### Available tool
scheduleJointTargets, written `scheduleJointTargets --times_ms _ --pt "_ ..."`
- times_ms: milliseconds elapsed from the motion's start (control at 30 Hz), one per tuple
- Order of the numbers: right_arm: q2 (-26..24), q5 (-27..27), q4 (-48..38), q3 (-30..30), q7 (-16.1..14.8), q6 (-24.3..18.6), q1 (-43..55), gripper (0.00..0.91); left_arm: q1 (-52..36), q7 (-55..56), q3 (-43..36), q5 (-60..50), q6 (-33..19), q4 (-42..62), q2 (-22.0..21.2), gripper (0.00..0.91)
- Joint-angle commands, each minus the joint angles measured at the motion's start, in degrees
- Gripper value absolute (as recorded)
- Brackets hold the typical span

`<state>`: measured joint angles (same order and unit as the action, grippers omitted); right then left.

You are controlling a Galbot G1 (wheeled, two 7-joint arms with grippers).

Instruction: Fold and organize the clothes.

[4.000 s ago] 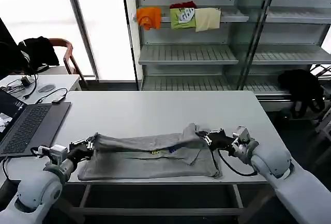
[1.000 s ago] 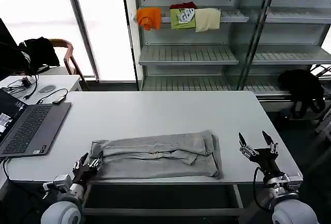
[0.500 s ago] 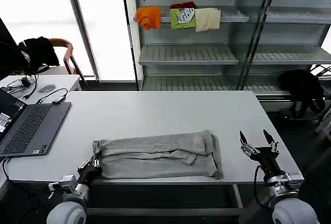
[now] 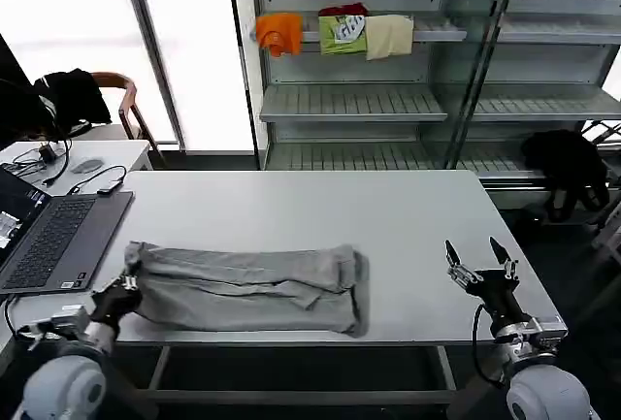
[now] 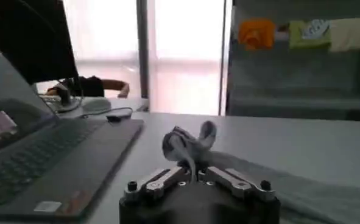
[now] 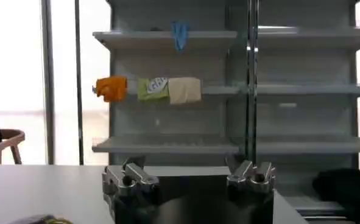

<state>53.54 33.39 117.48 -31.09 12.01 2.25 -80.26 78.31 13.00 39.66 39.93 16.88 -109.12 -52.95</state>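
No text, label, brand or number can be read anywhere in these views. The green folded garment [image 4: 343,33] on the upper shelf [image 4: 437,32] carries a pale printed design, but its letters are too small to make out. A small sticker [image 5: 49,206] sits at the laptop's [image 4: 49,236] front corner, and its lit screen shows only blurred shapes.

My head camera looks forward and down over the whole desk [image 4: 291,197] toward the shelving [image 4: 388,100]. Both wrist cameras sit low at the desk's near edge, close behind their fingers, facing level toward that same shelving [image 6: 180,85], which all three views share.
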Motion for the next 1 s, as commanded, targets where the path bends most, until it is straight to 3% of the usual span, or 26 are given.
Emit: scheduleJointTargets --times_ms 33,133,433,700,1000 --pt "0.09 0.02 -0.35 0.50 0.04 0.05 1.28 0.907 -1.16 -2.74 16.96 5.47 3.11 0.91 11.69 0.000" --pt "0.14 0.01 -0.21 0.54 0.06 0.14 1.47 0.907 -0.84 -4.27 14.48 4.56 3.13 -2.45 10.50 0.000" --pt "0.35 -0.11 0.16 0.40 0.14 0.50 1.42 0.907 -3.76 -8.34 -6.10 -6.96 0.52 -10.97 1.04 0.000" --pt "0.73 -0.51 0.15 1.36 0.22 1.04 2.43 0.907 -6.17 -7.75 -19.57 -15.22 1.06 -13.05 -3.03 0.000" --pt "1.24 -1.28 0.17 2.73 0.22 1.15 2.77 0.907 -10.01 -5.60 -26.20 -17.51 3.00 -9.56 -6.31 0.010"
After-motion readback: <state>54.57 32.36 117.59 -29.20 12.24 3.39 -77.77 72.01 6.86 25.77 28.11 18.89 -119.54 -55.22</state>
